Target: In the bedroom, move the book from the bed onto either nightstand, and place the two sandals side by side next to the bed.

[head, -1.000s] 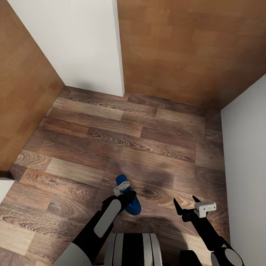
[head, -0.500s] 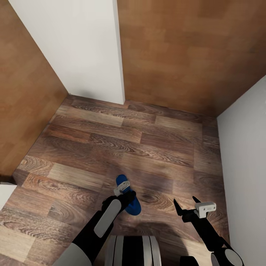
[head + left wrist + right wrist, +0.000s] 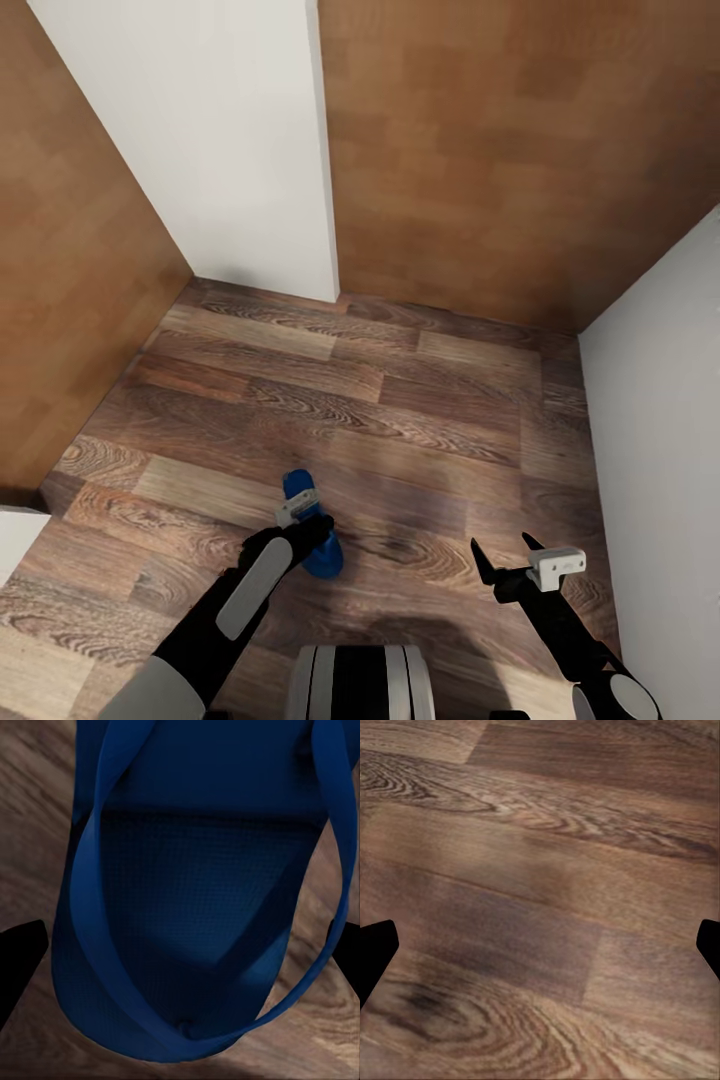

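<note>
A: Where's the sandal (image 3: pixel 312 528)?

B: At the tip of the left gripper (image 3: pixel 308 524), above the plank floor (image 3: pixel 400 400). In the head view its blue sole pokes out on both sides of the gripper. The left wrist view looks straight down onto the sandal (image 3: pixel 199 892), with its strap looping round the footbed and the dark fingertips (image 3: pixel 19 960) at either edge.

A: So the gripper has it?

B: It looks clamped on the sandal, carried off the floor. Exactly where the fingers meet it is hidden.

A: And the right gripper (image 3: pixel 510 562)?

B: Holding nothing, fingers spread wide, over bare planks close to the white wall (image 3: pixel 660 450) on the right. In its wrist view the fingertips (image 3: pixel 375 949) sit at opposite edges with only floor (image 3: pixel 540 900) between.

A: What's ahead?

B: A white wall panel (image 3: pixel 220 140) and brown wood-panelled walls (image 3: pixel 480 150).
</note>
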